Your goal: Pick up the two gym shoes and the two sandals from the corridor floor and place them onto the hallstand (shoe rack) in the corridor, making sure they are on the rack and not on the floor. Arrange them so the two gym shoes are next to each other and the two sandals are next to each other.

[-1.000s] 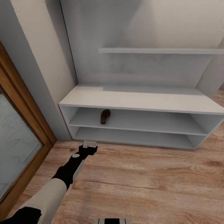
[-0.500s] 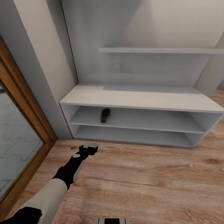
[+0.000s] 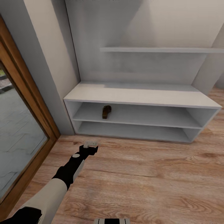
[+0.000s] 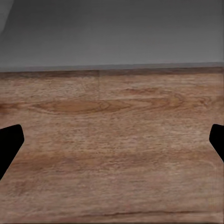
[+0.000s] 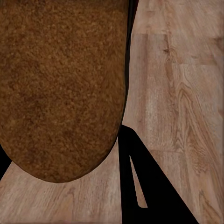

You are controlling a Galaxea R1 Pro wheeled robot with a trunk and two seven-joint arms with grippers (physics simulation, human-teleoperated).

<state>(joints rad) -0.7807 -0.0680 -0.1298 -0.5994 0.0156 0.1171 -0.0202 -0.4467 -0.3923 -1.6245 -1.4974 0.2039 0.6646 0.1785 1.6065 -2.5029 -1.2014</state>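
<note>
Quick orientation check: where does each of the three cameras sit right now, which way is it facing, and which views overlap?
Head view: high, looking down at the hallstand, one sandal on its upper open level; left arm and left gripper show.
Left wrist view: low, facing corridor floor; dark fingertips at the edges.
Right wrist view: close on a brown sandal sole; dark finger beside it.
All three share the floor.

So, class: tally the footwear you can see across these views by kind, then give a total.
Brown sandals: 2, one on the hallstand's upper open shelf, one filling the right wrist view close up.
Gym shoes: 0.
Total: 2.
</note>
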